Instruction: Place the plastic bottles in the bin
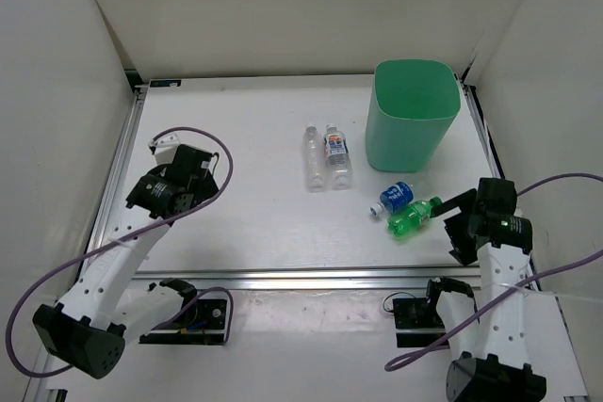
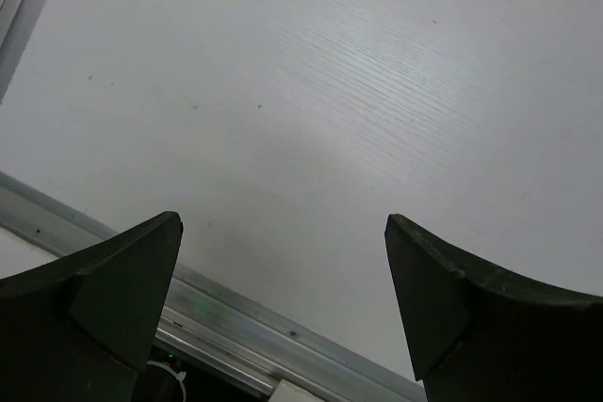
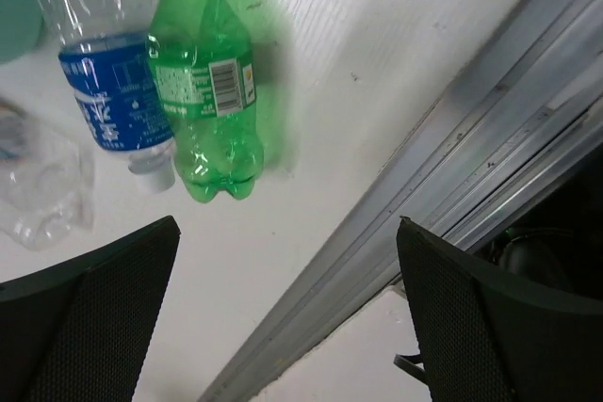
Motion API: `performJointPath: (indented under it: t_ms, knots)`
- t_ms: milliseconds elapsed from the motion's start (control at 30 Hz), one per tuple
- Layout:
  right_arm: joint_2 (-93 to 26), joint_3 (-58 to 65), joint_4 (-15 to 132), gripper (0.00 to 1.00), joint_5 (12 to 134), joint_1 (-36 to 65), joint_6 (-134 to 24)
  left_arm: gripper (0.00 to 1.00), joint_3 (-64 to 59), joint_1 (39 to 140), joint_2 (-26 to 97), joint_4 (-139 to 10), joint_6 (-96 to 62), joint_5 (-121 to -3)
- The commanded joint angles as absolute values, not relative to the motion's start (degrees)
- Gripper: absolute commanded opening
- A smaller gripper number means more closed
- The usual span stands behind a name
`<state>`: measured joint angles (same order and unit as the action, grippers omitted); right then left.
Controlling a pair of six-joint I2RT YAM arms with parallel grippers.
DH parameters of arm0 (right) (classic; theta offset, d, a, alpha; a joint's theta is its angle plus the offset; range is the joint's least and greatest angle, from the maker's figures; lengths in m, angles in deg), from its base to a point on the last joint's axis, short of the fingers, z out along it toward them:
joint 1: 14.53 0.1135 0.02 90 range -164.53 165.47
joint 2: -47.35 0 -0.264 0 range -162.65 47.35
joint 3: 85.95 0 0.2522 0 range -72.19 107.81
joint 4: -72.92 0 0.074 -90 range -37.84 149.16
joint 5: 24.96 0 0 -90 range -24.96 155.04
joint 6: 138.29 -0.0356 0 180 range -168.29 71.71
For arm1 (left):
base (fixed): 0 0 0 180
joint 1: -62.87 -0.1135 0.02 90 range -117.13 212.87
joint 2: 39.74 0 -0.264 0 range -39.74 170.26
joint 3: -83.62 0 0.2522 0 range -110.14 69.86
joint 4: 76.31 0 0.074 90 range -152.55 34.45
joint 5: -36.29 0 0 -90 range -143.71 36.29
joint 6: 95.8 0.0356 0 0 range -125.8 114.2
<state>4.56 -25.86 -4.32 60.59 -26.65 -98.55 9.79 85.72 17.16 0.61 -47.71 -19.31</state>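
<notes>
**Four bottles lie on the counter, both hands spread and holding nothing**

The bin (image 1: 400, 143) stands upright at the far right of the counter (image 1: 245, 223), its rounded-square mouth open to the top camera. No bottle can be seen in it, though the view does not reach its bottom.

Two bottles lie side by side near the middle of the counter, just left of the bin and clear of its wall. The plain clear bottle (image 1: 313, 168) is on the left. The clear bottle with the blue-white label (image 1: 336, 155) is on the right, touching it or very nearly so.

The other two lie in front of the bin, nearer the right arm. The blue-labelled bottle (image 1: 396, 199) has its white cap pointing left. The green bottle (image 1: 413, 217) lies just beside it on the near side, its cap pointing right toward the arm. In the right wrist view the two run parallel and close together (whether they touch is hard to say).

The right hand (image 3: 287, 233) hangs over the near edge of the counter, close to the green bottle's cap end, with its fingers wide apart. The aluminium rail (image 3: 452, 157) runs diagonally under it.

The left hand (image 2: 283, 233) is over bare counter at the left side, well apart from every bottle. Its fingers are also fully spread.
</notes>
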Motion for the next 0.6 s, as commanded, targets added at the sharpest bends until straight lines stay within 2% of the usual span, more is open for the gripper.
performJointPath:
  t_ms: [0,267,400,567]
  knots:
    - [2.36,-29.56,-1.13,1.00,71.33,-26.92,-92.16,1.00,5.63,87.39,20.45,-2.00,-43.68,-21.63]
    - [6.13,-31.31,4.13,1.00,70.83,-26.92,-92.76,1.00,5.96,91.69,20.64,-5.07,-42.54,-25.76]
    - [-1.58,-31.32,5.98,1.00,70.84,-26.92,-92.76,1.00,9.74,93.19,19.50,-5.07,-43.94,-25.76]
    - [-4.33,-32.55,9.49,1.00,70.05,-26.92,-93.38,1.00,14.66,93.81,16.87,-5.07,-45.09,-25.76]
